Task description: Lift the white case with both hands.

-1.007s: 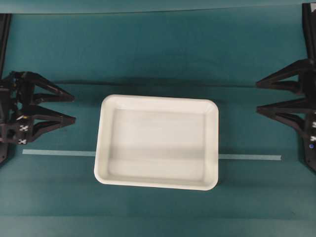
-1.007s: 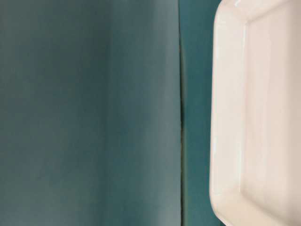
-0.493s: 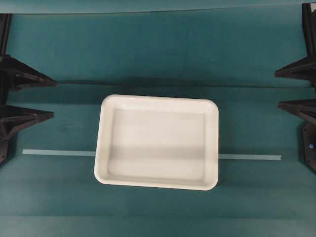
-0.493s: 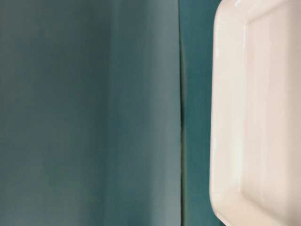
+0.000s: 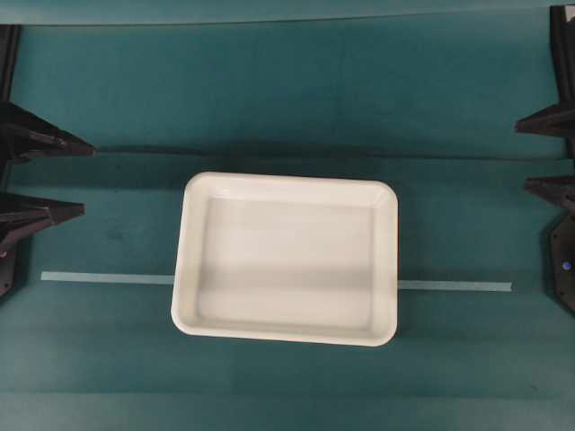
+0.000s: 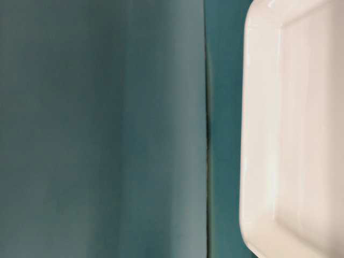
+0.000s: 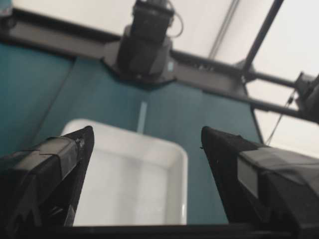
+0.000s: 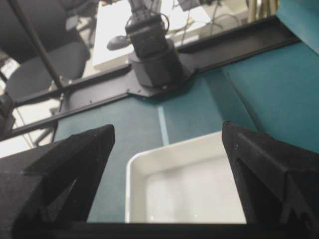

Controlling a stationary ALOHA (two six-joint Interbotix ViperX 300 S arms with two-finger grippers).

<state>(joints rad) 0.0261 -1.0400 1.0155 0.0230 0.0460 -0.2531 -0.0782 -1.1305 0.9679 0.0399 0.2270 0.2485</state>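
Observation:
The white case (image 5: 287,260) lies flat on the teal cloth in the middle of the overhead view, with nothing in it. My left gripper (image 5: 89,180) is at the left edge, open, its two pointed fingers aimed at the case and well short of its left rim. At the right edge my right gripper (image 5: 521,156) is open too, far from the right rim. In the left wrist view the case (image 7: 134,189) shows between the spread tips of the left gripper (image 7: 146,129). The right wrist view shows the case (image 8: 189,194) between the wide tips of the right gripper (image 8: 168,125). The table-level view shows only one end of the case (image 6: 290,134).
A pale tape strip (image 5: 108,277) runs across the cloth and passes under the case. A fold in the cloth (image 5: 287,148) crosses behind the case. Each wrist view shows the opposite arm's black base (image 7: 147,45) (image 8: 154,55) beyond the table's far edge.
Both grippers have drawn back outward, away from the case, so that only their fingers remain in the overhead view. The case has not moved.

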